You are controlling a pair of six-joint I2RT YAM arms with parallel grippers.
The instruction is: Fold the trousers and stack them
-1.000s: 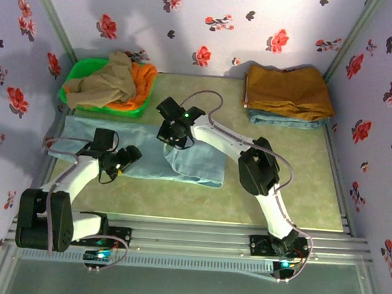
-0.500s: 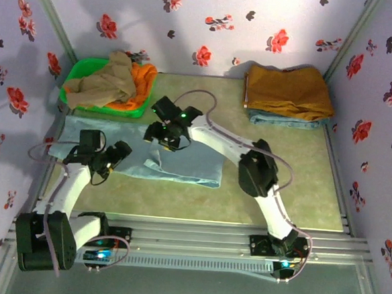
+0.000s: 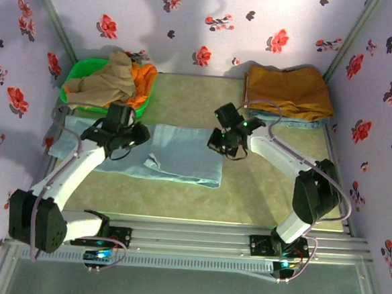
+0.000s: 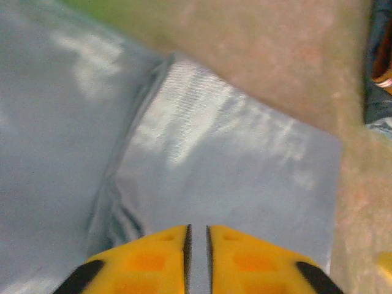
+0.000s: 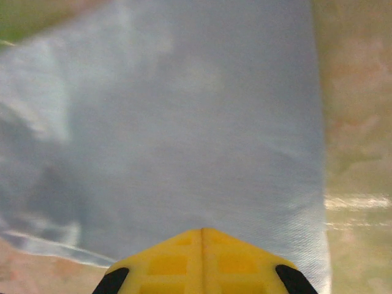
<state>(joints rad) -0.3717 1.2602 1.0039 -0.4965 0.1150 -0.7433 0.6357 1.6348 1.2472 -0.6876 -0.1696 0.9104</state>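
The pale sky-blue soft cloth trousers (image 3: 182,156) are lying flat and partly folded across the left and middle of the olive-beige table (image 3: 267,185). From overhead, the left gripper (image 3: 135,135) is hovering over their left part, and the right gripper (image 3: 216,142) is hanging at their right edge. The left wrist camera is showing its yellow fingers (image 4: 147,257) drawn almost together on nothing, above a creased fold. The right wrist camera is showing its own pair pressed together, empty. Behind, a green plastic basket (image 3: 66,92) is holding beige and orange clothes, and a mustard-brown folded garment (image 3: 287,89) is sitting far right.

The trousers (image 3: 181,159) lie flat by the table's (image 3: 273,196) left edge, the left gripper (image 3: 135,135) and right gripper (image 3: 217,143) above them, seemingly closed.
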